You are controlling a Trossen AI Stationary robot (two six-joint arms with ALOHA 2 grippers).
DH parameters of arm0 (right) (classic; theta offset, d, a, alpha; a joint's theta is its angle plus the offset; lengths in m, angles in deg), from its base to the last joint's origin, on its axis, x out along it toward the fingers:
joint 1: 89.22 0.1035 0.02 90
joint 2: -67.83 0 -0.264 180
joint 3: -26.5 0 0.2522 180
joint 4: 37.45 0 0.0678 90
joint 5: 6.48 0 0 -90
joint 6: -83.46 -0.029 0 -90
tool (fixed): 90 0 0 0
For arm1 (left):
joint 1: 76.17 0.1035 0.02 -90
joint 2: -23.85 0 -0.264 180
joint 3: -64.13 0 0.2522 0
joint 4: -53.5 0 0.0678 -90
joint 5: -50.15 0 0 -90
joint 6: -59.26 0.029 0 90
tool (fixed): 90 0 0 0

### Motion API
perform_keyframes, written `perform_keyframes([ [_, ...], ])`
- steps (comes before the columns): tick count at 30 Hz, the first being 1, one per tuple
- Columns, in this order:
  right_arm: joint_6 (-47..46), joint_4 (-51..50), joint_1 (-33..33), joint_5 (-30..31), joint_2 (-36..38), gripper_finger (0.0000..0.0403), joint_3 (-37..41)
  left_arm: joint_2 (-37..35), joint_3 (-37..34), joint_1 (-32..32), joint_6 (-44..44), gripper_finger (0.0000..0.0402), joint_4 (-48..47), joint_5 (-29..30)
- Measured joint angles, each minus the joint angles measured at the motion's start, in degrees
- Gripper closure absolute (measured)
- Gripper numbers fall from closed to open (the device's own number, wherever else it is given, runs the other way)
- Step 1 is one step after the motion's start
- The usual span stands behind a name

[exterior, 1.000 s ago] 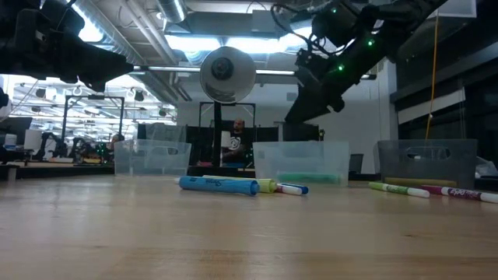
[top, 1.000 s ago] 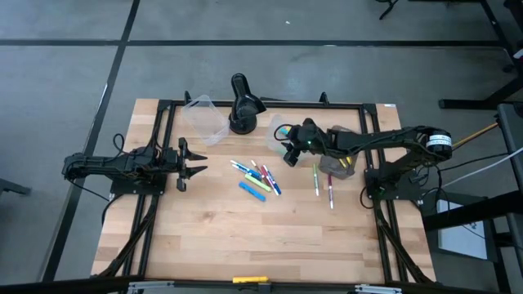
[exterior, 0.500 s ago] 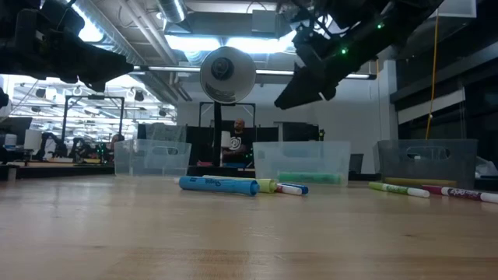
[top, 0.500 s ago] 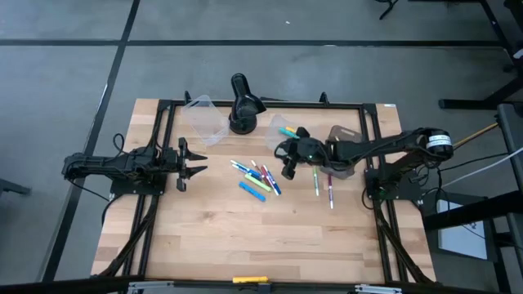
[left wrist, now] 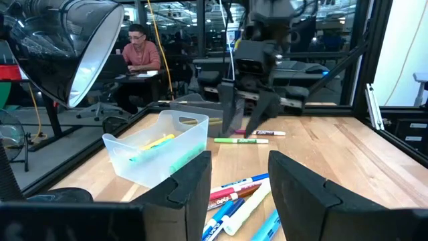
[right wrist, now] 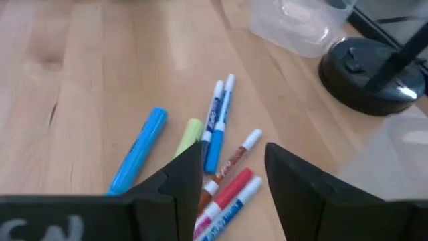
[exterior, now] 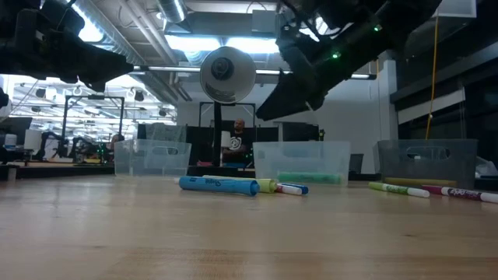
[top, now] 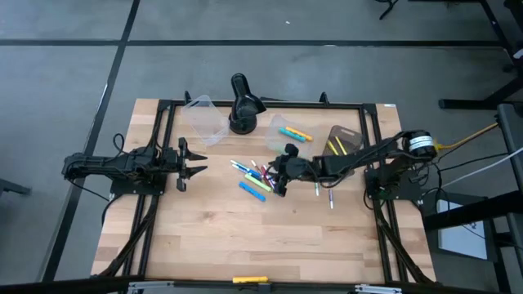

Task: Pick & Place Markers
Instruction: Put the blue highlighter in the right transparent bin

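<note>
Markers (top: 255, 178) lie in a loose cluster near the middle of the desk (top: 245, 245), blue, yellow-green, red and white ones side by side, with a fat blue one (right wrist: 137, 151) at the cluster's near edge. Two more thin markers (top: 324, 189) lie apart toward the desk's right edge, close to the right arm's base. A clear tub (top: 286, 131) by the far edge holds a few markers already; a second clear tub (top: 204, 117) sits upright near the far left corner, just beside the black desk lamp (top: 243, 104), and a third tub (top: 343, 140) stands near the far right corner with yellow markers in it. The right tool (top: 280, 175) hangs above the cluster's right side with its fingers (right wrist: 175, 182) released and spread, nothing between them. The left tool (top: 194, 162) waits at the desk's left edge, fingers parted and empty, pointed toward the cluster. Beyond the desk a person (left wrist: 140, 50) sits at a screen.
</note>
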State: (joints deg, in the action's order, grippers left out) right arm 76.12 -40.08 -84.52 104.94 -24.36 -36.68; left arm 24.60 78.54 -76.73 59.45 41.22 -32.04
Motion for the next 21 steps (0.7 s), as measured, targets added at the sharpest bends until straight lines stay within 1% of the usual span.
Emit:
perform_keyframes([
  [3,0.26,0.09,1.64,1.78,-3.36,0.0243,-2.48,-0.01,0.02,0.00,0.00,0.0258,0.00,0.00],
  [10,0.26,1.10,4.29,2.13,-10.46,0.0243,-7.72,-0.02,0.00,0.00,0.00,0.0258,0.00,0.00],
  [15,-2.44,2.80,5.80,3.29,-14.82,0.0243,-9.90,-0.01,0.00,0.02,0.00,0.0258,0.00,0.00],
  [21,-3.47,6.63,7.74,5.00,-19.40,0.0243,-11.19,-0.02,0.00,0.02,0.00,0.0258,0.00,0.00],
])
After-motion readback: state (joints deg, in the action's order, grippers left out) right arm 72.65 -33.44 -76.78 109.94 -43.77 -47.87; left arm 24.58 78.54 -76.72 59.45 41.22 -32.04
